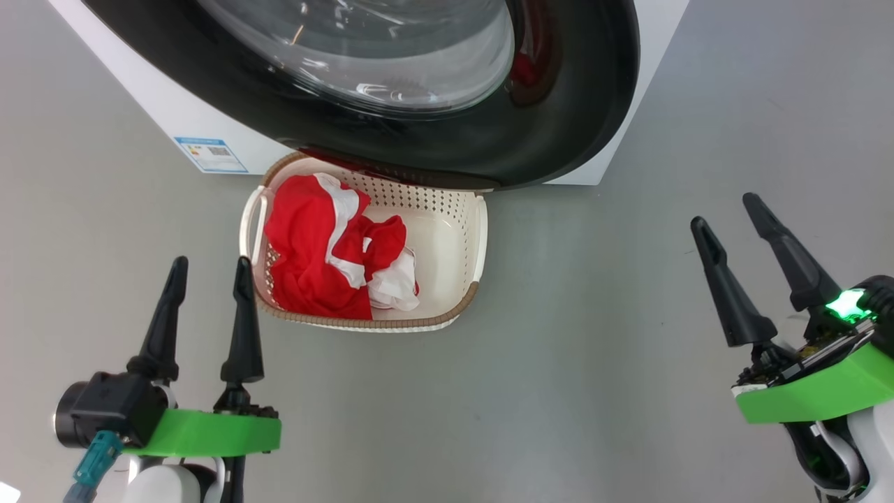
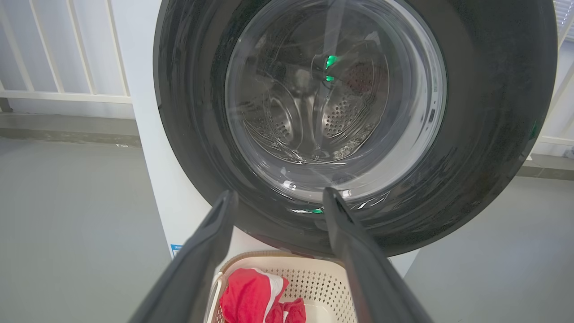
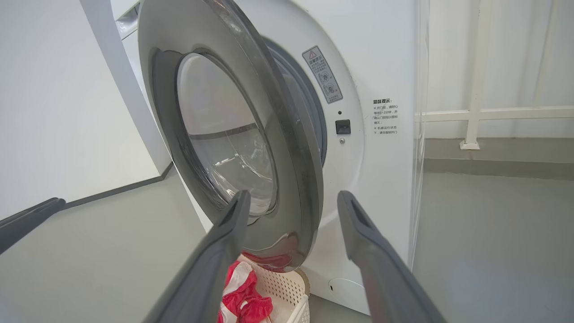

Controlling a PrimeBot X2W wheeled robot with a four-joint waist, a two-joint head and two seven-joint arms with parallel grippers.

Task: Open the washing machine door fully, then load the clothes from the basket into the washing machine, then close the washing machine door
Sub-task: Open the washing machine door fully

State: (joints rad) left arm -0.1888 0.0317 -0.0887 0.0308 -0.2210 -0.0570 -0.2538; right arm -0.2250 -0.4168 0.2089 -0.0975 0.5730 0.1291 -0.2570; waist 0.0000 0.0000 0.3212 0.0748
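Door [image 1: 573,140] ajar; left gripper [image 1: 211,260] and right gripper [image 1: 725,211] spread, empty.
Its free edge lies far-left of the right gripper, the nearer one, hinge leftward.

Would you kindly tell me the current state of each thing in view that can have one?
door: partly open, swung out above the basket's far rim.
washing machine: mouth partly uncovered.
basket: on the floor, holding the clothes.
clothes: crumpled, in the basket's left half.
left gripper: open, empty.
right gripper: open, empty.
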